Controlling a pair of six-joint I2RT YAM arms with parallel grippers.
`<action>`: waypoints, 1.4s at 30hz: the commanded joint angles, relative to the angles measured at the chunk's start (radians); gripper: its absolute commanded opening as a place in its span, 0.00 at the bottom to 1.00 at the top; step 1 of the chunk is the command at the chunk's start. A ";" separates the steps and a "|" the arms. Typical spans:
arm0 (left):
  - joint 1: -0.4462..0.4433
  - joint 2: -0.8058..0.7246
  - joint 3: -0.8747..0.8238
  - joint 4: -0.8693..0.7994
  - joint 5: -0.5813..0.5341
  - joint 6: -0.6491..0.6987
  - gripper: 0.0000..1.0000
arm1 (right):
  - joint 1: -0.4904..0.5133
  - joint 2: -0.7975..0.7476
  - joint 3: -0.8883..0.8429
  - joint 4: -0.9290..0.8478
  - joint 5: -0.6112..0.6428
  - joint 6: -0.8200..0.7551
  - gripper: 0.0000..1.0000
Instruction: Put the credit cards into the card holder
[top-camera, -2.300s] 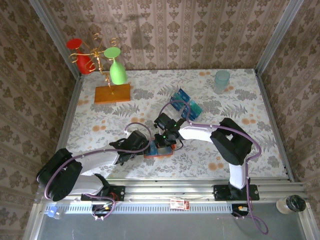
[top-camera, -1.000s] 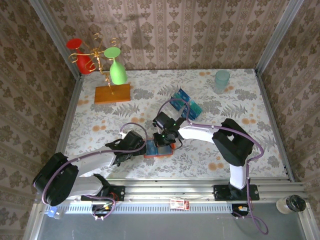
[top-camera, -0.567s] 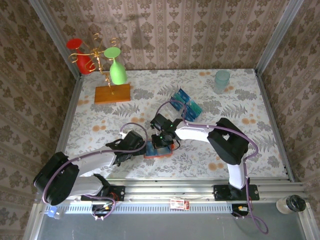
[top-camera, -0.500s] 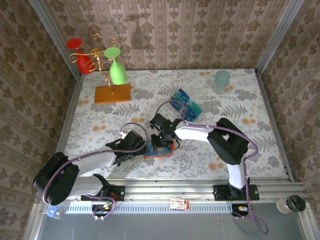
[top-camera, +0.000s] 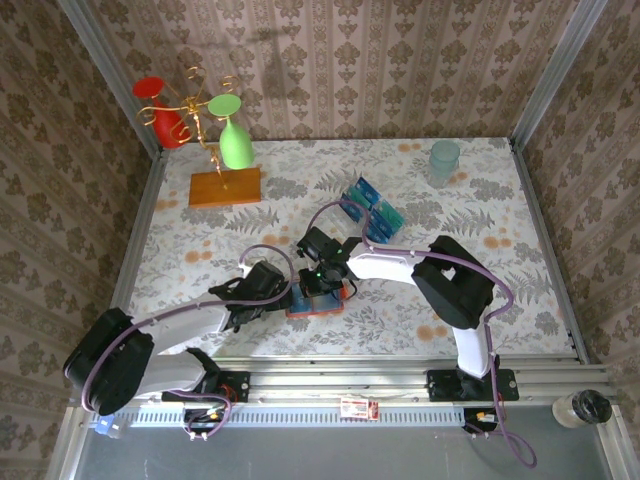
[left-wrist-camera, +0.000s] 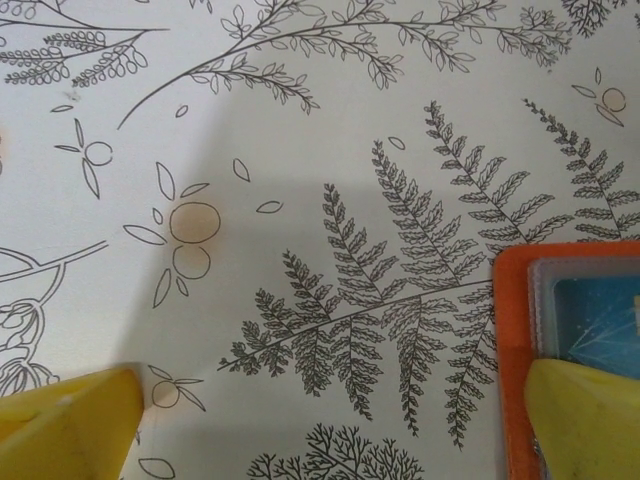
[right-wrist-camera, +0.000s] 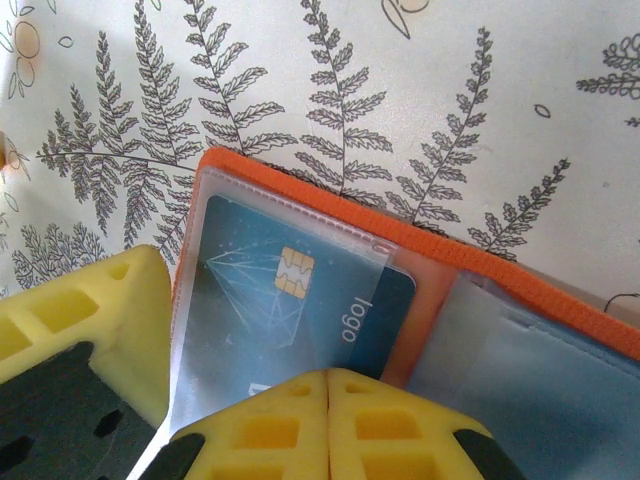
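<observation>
Two yellow pads of the right gripper (right-wrist-camera: 328, 385) meet with no gap at the bottom centre of the right wrist view. They are closed on nothing, and sit on or just above the lower edge of a teal card (right-wrist-camera: 285, 300). That card lies flat in the open card holder (right-wrist-camera: 330, 205). Most of it is under the clear pocket (right-wrist-camera: 250, 215), and its right end pokes out past the pocket's mouth.

In the left wrist view the left gripper (left-wrist-camera: 325, 415) is spread wide. Its lower-right finger (left-wrist-camera: 585, 420) overlaps the holder's orange border, and the other finger is over the bare table (left-wrist-camera: 300, 120). In the overhead view the remaining cards (top-camera: 369, 207) sit well apart, up and right of centre.

Likely risks:
- The card is glossy, so the closed tips may skid off it rather than drive it home.
- A leading corner could catch inside the pocket and bow the card.
- If the left finger's brace is light, a push could slide the whole holder across the smooth table instead of seating the card.

Compared with the overhead picture from about two seconds before:
- The right gripper has shifted toward the left of the frame over the holder.
- The holder looks nudged slightly leftward too.
- The left gripper sits a little further left.
- The remaining cards have not moved.
</observation>
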 joint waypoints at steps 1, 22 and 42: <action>0.014 -0.026 0.001 -0.034 0.016 -0.009 1.00 | -0.002 -0.025 0.027 -0.014 -0.010 0.011 0.07; 0.025 -0.004 -0.038 -0.026 0.005 -0.019 1.00 | -0.016 -0.126 -0.097 0.012 0.014 0.020 0.08; 0.026 0.042 -0.052 0.025 0.022 -0.013 1.00 | 0.031 -0.049 -0.083 0.041 -0.025 0.050 0.07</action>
